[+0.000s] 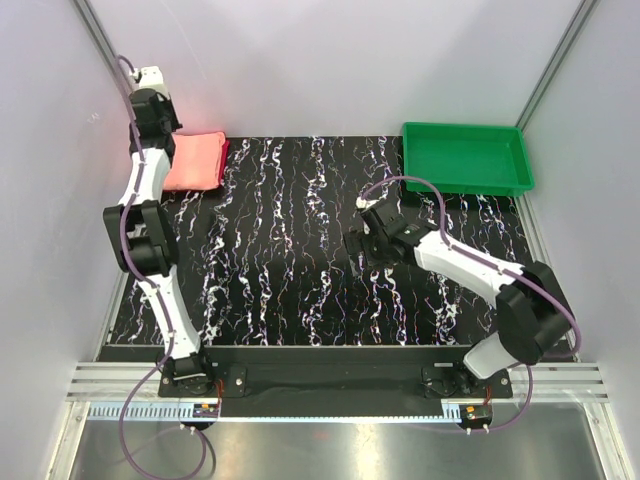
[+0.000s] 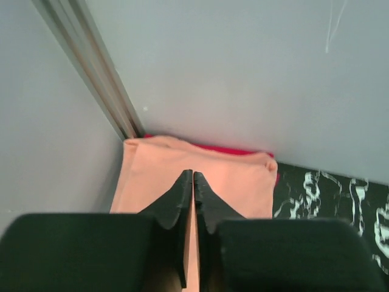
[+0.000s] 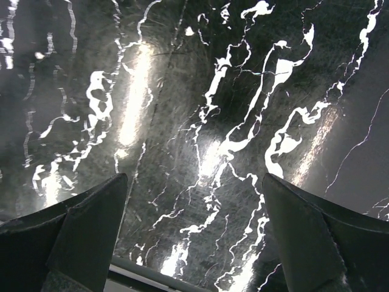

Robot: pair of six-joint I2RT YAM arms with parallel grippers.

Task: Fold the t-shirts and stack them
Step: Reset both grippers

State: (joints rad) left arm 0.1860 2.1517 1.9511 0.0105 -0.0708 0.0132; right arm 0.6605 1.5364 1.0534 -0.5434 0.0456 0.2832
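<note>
The t-shirts lie folded and stacked in the table's back left corner. The salmon-peach shirt [image 1: 195, 160] [image 2: 243, 182] is on top. Of the magenta-red shirt [image 2: 234, 149] only a thin edge shows under its far side. My left gripper [image 1: 168, 128] [image 2: 193, 173] hangs over the stack near the wall, shut, fingertips touching and nothing between them. My right gripper [image 1: 362, 248] [image 3: 194, 179] stands wide open over the bare table right of centre, holding nothing.
A green plastic tray [image 1: 465, 160] sits empty at the back right. The black marbled table [image 1: 290, 260] is enclosed by grey walls. A metal corner post [image 2: 91, 67] runs just behind the stack, close to my left gripper.
</note>
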